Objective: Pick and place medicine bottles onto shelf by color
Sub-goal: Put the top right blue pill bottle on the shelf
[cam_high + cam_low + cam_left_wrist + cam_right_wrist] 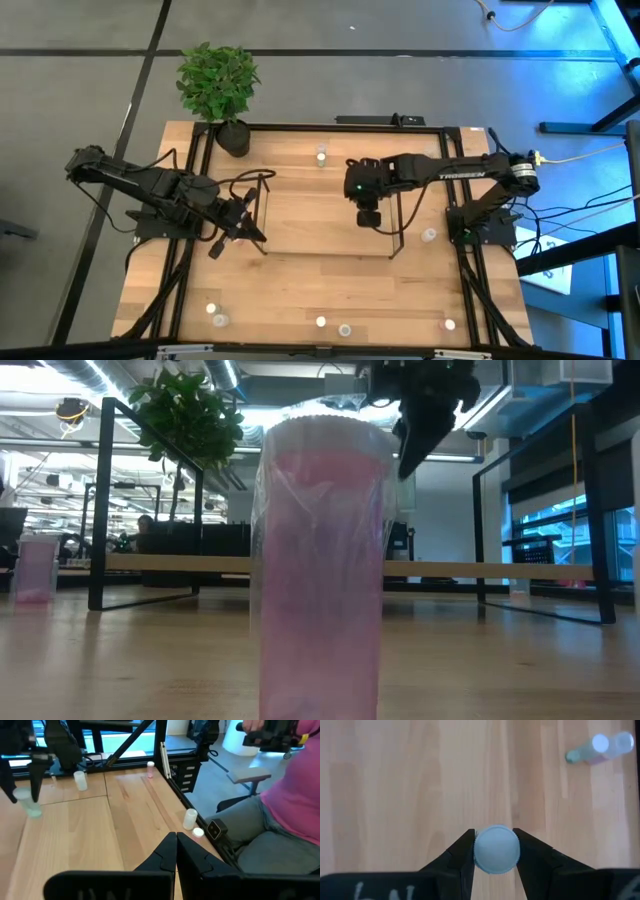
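Observation:
My right gripper [368, 216] hangs over the shelf [330, 215], a rack of thin black rods on a light board at the table's middle. It is shut on a pale greenish-clear bottle [495, 850] with a whitish top. My left gripper [236, 226] is shut and empty, just left of the shelf's left end. Loose bottles stand on the table: two at the far side [321, 155], one right of the shelf [430, 235], several along the near edge [320, 322]. A pink bottle [320, 560] fills the low view. My right gripper pinches the bottle's top end [495, 851] between its two fingers, one on each side of the round cap. The fingers come from above, pointing down. The bottle hangs upright below the fingertips [30, 806], clear of the board.
A potted plant [218, 85] stands at the far left corner. A black frame [190, 200] runs around the table. A seated person in a pink top [295, 795] is beyond the table's edge. Another bottle [597, 747] stands on the wood near my right gripper.

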Robot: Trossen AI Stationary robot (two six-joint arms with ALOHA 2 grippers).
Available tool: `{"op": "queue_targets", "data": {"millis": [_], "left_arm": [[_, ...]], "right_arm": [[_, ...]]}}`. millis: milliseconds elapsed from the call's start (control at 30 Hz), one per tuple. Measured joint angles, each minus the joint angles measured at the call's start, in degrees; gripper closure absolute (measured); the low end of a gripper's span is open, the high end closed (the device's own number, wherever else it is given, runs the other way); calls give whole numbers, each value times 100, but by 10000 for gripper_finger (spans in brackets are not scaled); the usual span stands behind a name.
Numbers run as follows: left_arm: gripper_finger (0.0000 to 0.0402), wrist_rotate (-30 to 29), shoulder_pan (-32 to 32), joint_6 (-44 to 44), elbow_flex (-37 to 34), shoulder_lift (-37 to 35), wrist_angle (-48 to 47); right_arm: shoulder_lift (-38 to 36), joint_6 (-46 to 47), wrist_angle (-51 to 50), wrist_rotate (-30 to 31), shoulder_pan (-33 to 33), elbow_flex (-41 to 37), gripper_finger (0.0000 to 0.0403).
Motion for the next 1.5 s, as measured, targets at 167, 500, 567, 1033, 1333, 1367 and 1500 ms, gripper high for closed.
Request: {"op": "queue_targets", "data": {"millis": [167, 500, 567, 1033, 1333, 1367, 1500], "left_arm": [[401, 0, 0, 7, 0, 0, 0], [401, -586, -1, 14, 0, 0, -1], [401, -718, 0, 14, 0, 0, -1], [401, -805, 2, 15, 0, 0, -23], [401, -1303, 361, 17, 4, 306, -31], [401, -1303, 386, 16, 4, 351, -42], [401, -1303, 411, 19, 4, 500, -33]], "right_arm": [[-11, 78, -9, 38, -94, -130, 279], [-13, -103, 31, 46, -112, -132, 279], [-13, -112, 86, 30, -119, -132, 279], [-239, -362, 800, -258, -144, -609, 279], [-458, -702, 1053, -1057, -408, -614, 279], [-457, -700, 1052, -1051, -419, -614, 279], [-446, -700, 951, -1010, -445, -617, 279]]}}
